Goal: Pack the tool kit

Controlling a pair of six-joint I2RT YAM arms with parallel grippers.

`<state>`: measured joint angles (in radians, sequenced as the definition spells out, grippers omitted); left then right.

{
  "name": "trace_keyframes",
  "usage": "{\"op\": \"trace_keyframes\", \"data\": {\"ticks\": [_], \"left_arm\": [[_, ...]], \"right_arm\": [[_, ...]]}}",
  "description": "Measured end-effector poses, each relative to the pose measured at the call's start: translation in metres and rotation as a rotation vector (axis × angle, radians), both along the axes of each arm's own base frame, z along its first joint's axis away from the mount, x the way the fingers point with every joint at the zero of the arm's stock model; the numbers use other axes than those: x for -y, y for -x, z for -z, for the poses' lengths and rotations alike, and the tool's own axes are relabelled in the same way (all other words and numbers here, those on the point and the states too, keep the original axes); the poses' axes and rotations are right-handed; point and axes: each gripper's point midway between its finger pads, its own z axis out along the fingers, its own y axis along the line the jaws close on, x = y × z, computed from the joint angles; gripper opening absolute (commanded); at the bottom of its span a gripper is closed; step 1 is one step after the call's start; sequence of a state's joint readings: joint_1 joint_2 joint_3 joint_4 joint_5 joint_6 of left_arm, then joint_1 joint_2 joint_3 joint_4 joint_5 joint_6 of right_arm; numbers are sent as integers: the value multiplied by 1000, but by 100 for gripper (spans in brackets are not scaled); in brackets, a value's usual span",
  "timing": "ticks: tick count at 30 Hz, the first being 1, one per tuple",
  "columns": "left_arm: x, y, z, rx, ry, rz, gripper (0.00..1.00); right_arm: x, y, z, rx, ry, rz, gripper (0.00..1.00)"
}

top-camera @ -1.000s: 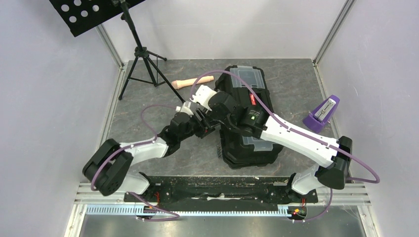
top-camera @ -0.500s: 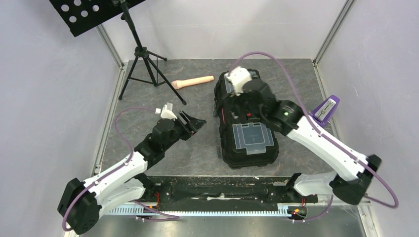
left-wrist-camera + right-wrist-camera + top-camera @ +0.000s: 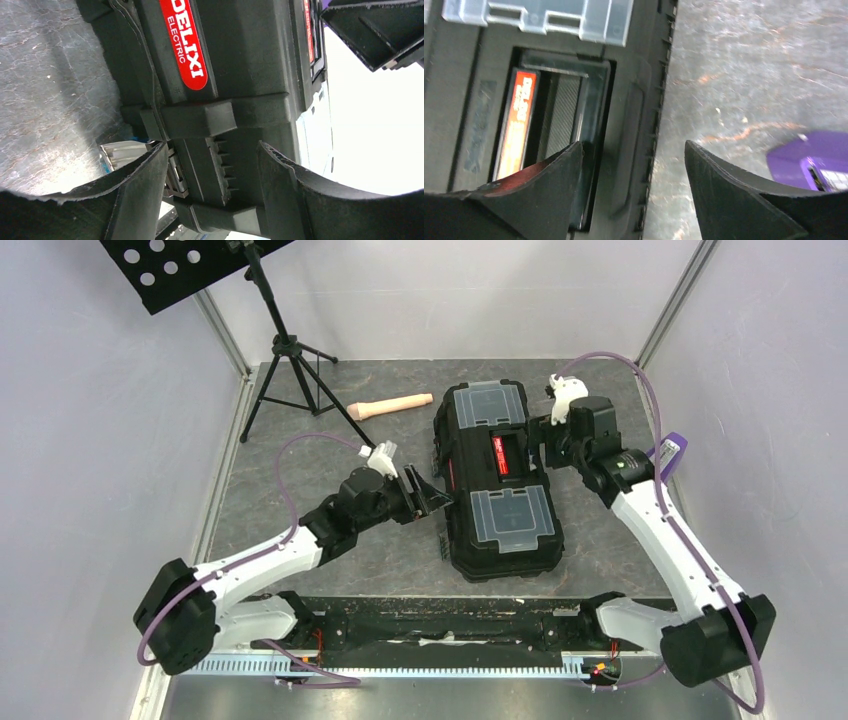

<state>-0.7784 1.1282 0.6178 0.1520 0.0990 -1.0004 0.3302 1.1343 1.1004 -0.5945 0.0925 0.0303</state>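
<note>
Left gripper (image 3: 428,495) spread wide beside the toolbox (image 3: 505,555), right gripper (image 3: 546,435) spread wide over its right edge

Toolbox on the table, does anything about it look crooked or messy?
A little. The big black plastic toolbox lies slightly crooked on the grey table, with its far end turned left. A small dark thing pokes out beside its near left corner, but it is too small to identify. Nothing looks spilled or broken.
</note>
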Motion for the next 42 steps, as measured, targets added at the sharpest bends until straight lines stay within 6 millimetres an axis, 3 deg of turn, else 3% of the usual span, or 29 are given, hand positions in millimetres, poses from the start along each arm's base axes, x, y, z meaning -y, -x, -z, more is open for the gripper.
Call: {"op": "trace_keyframes", "data": {"ticks": [3, 6, 8, 10, 18, 22, 26, 30, 37, 42], "left_arm": [[-1, -2, 2, 3, -15, -2, 72], [-12, -10, 6, 3, -57, -29, 71], [-26, -18, 12, -3, -89, -64, 72], [-41, -29, 15, -11, -104, -106, 72], [-97, -55, 40, -66, -104, -260, 73], [-96, -56, 49, -80, -98, -246, 78], [-93, -61, 46, -34, -98, -229, 85], [-96, -68, 45, 67, -104, -234, 89], [-113, -84, 69, 164, -135, -342, 90], [-110, -103, 58, 270, -110, -357, 89]], "right_arm": [[-10, -16, 3, 4, -84, -51, 70], [-24, -26, 15, -24, -135, -130, 53], [-31, -32, 26, -59, -146, -171, 46], [-33, -36, 28, -70, -147, -194, 45], [-48, -71, 24, -70, -88, -391, 30], [-58, -84, 22, -48, -38, -540, 27], [-66, -85, 22, -26, 4, -644, 14], [-73, -84, 23, 7, 18, -700, 14], [-81, -83, 19, 65, 50, -741, 12], [-82, -83, 18, 80, 63, -740, 11]]}}
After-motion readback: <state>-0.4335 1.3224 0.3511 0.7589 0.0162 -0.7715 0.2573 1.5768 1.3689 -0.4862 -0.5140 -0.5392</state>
